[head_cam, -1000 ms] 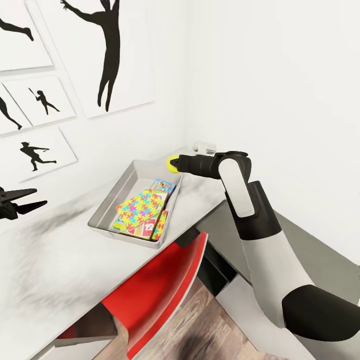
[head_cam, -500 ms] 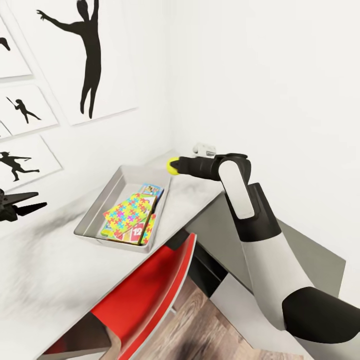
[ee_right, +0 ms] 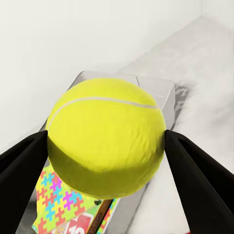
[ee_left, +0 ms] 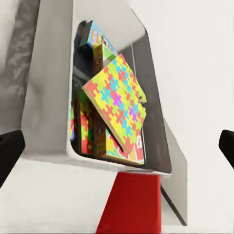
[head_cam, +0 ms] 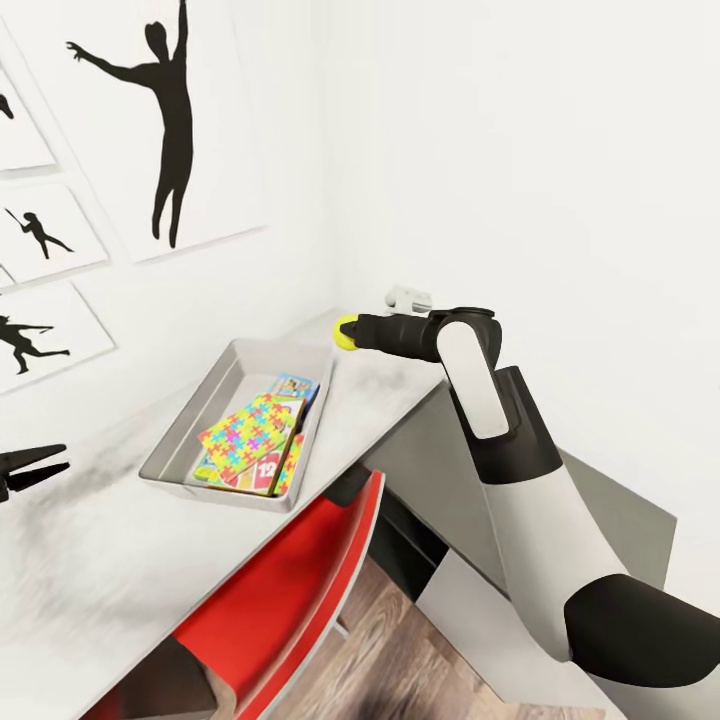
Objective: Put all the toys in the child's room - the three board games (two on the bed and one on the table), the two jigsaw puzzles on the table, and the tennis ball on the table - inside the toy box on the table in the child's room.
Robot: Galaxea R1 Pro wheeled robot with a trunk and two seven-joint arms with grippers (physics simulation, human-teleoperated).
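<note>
White-walled corner, pale bench [head_cam: 90,560]. Tennis ball [head_cam: 346,331] is clamped between the right gripper [head_cam: 349,331] fingers, held above the far end of the toy box [head_cam: 190,419], which contains jigsaw puzzles [head_cam: 245,434] and game boxes. Left gripper [head_cam: 45,462] hangs parted, empty.

The head camera looks down from above the toy box [head_cam: 190,420]; the left wrist camera faces it low and near, the right from higher, all three sharing it
</note>
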